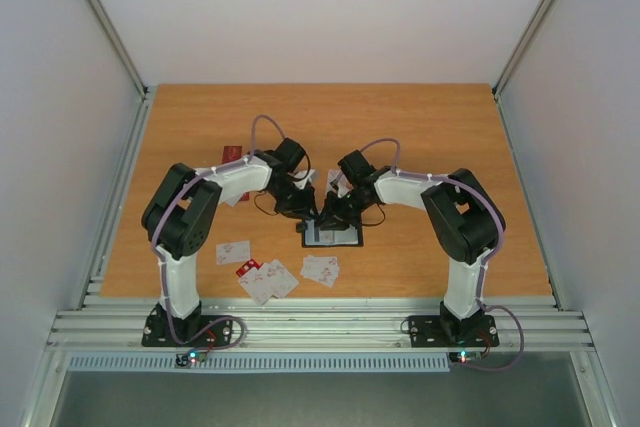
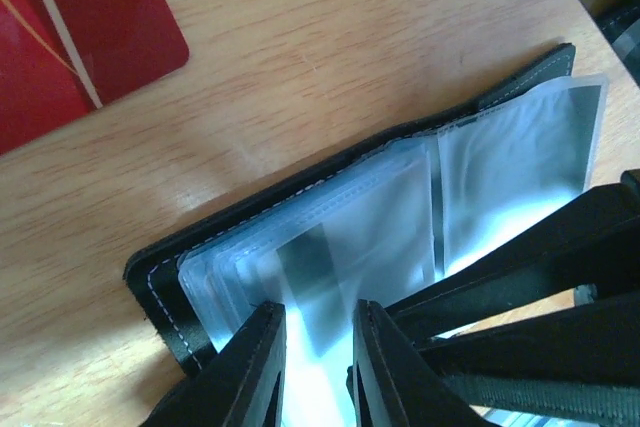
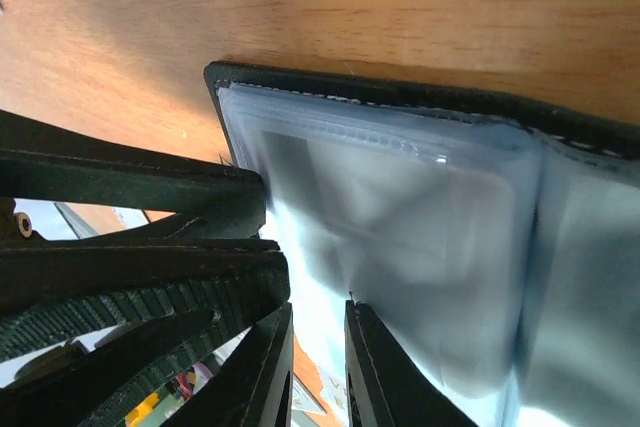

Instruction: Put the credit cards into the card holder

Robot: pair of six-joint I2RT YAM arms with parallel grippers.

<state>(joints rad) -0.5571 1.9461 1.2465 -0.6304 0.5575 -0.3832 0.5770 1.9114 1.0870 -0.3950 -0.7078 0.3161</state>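
**Item 1: left gripper** [image 2: 315,325]. It is reaching in from 9 o'clock and hanging over the open card holder [image 2: 400,227]. Its jaws are standing narrowly apart. The fingers [image 2: 258,367] are over the far side of the clear sleeves [image 2: 350,247]. Whether they are pinching a sleeve cannot be told.

**Item 2: right gripper** [image 3: 318,315]. It is coming in from 3 o'clock and meeting the left one tip to tip over the same holder. A slim gap is showing between its jaws, with sleeve plastic lying in that gap. Whether it is gripping cannot be told either.

**Item 3: card holder** [image 1: 335,237]. It is lying open and flat at the middle of the table [image 1: 430,147], black cover down. Its pale bluish sleeves are fanning upward under both grippers.

**Item 4: credit cards** [image 1: 268,279]. White ones with red marks are lying loose near the front edge.
- One overlapping group is sitting at 7 o'clock from the holder.
- A single card [image 1: 233,252] is lying at 8 o'clock.
- Another small group [image 1: 320,269] is lying at 6 o'clock, just beside the holder.

**Item 5: red card** [image 1: 232,154]. It is resting at 10 o'clock, well apart from the holder and partly hidden behind the left arm. In the left wrist view another red card is showing a pale diagonal line.
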